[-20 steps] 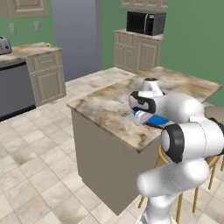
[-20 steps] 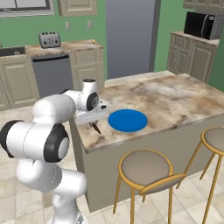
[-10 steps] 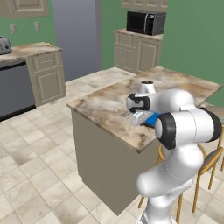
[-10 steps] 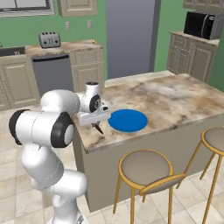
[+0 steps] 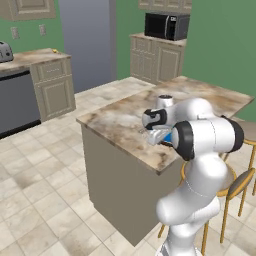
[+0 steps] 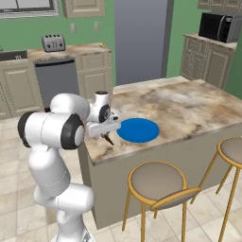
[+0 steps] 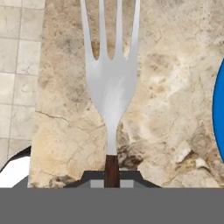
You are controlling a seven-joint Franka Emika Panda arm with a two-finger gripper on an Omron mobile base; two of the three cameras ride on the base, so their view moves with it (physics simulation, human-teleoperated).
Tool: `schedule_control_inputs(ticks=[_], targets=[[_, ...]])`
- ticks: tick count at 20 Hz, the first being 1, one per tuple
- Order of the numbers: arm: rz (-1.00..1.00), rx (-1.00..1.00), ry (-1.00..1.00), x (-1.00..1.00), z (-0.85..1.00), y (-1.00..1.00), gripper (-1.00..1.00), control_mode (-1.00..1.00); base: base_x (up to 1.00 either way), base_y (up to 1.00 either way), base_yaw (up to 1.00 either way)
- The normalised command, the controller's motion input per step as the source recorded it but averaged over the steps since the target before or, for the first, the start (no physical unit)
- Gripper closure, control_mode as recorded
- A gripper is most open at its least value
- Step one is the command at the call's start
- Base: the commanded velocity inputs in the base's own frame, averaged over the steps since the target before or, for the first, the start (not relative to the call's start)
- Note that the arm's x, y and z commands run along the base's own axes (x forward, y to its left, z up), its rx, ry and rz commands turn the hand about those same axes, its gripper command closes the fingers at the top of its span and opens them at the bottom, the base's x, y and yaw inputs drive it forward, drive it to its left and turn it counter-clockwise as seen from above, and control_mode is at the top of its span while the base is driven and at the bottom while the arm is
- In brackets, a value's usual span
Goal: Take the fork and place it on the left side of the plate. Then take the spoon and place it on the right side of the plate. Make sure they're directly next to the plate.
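The gripper (image 6: 108, 137) is clamped on the fork (image 7: 111, 83) by its dark handle, and in the hand view the silver tines reach out over the marble island counter (image 6: 189, 108). The blue plate (image 6: 138, 130) lies flat on that counter just beside the gripper, its edge showing at the right of the hand view. In the left base view the arm's own elbow covers most of the plate. Two round bar stools (image 6: 156, 182) stand along the island's near side. A toaster (image 6: 53, 43) and a microwave (image 6: 220, 27) sit on the far counters; the spoon may be hidden.
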Motion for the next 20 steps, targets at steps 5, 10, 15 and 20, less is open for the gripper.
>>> schedule_control_inputs(ticks=[5,10,15,20], targets=[[0.03,0.0,0.0,0.28,-0.25,0.0,1.0,-1.0,0.0,0.0,0.0],[0.02,0.0,0.0,0.34,-0.25,0.0,1.0,-1.0,0.0,0.0,0.0],[0.01,0.0,0.01,0.43,-0.28,0.0,1.0,-1.0,0.0,0.0,0.0],[0.01,0.0,0.0,0.48,-0.23,-0.06,1.0,-1.0,0.0,0.0,0.0]])
